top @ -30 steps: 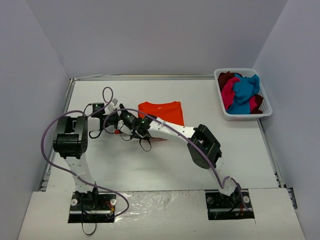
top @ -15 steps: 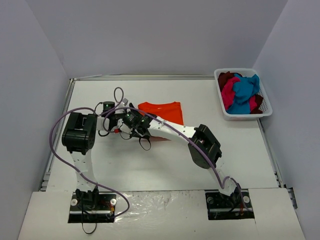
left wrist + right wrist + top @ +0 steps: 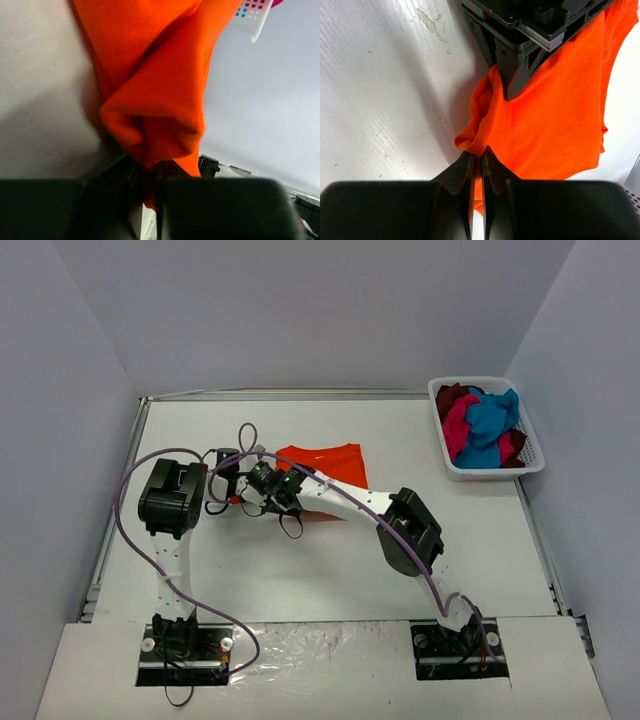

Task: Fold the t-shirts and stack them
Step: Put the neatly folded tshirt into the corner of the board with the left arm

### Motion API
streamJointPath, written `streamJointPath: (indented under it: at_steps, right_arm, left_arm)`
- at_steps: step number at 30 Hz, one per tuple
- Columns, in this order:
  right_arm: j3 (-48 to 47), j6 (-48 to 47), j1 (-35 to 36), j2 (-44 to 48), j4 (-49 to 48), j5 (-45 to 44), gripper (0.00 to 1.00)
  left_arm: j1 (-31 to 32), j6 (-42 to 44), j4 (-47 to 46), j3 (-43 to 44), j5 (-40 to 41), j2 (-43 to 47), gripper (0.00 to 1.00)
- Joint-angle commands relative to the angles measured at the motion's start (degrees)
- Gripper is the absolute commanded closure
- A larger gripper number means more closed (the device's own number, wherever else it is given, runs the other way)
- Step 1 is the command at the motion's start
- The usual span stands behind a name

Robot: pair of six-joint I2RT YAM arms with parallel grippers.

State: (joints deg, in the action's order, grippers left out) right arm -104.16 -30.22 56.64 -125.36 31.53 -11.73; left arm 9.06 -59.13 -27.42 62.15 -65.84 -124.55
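1. Near-left corner of the orange t-shirt (image 3: 335,462): jammed. My left gripper (image 3: 150,172) and right gripper (image 3: 476,162) both pinch cloth there, tips just beside each other, no room btwn them.
2. Near edge of the shirt: my right forearm (image 3: 340,502) lies across it, low over the table (image 3: 300,570).
3. Left of the shirt: my left elbow (image 3: 170,498) and purple cable (image 3: 128,500) loops block the way in.
4. Far side of the shirt: bare table up to the back wall (image 3: 320,320), open.
5. Right of the shirt: open strip, then the white basket (image 3: 487,468) w/ heaped shirts (image 3: 485,420).
6. Nearer than the shirt, past the forearm: wide bare table.
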Motion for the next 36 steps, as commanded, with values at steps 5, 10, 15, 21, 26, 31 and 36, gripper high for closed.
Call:
streamJointPath:
  at_steps: [5,10,15,21,26,31,36]
  right_arm:
    - [-2.10,0.25,0.05,-0.15,2.22,-0.32,0.95]
    - [1.39,-0.36,0.05,3.17,6.17,7.75,0.00]
    - [13.61,-4.83,-1.18,15.21,10.03,18.74,0.00]
    - [23.81,-13.55,-19.52,28.41,19.80,32.11,0.00]
    - [29.09,-12.24,-30.35,30.88,16.57,34.93,0.00]
    - [29.81,-8.46,-31.76,28.43,12.59,33.34,0.00]
    - [28.31,-8.37,-32.56,25.08,12.59,34.66,0.00]
  left_arm:
    - [0.61,-6.60,-11.32,0.43,-1.39,0.80,0.97]
    - [0.17,-9.07,-14.41,0.08,-1.92,1.42,0.98]
    - [-1.06,-8.37,-14.24,0.16,-2.36,1.42,0.98]
    - [-3.43,1.77,-3.21,2.00,-1.75,1.59,0.98]
    - [-6.32,29.72,37.58,14.09,6.32,3.52,0.98]
    - [-12.48,42.16,61.31,31.43,14.32,-0.25,0.98]
    - [-17.75,52.51,73.27,48.80,30.11,-3.84,0.98]
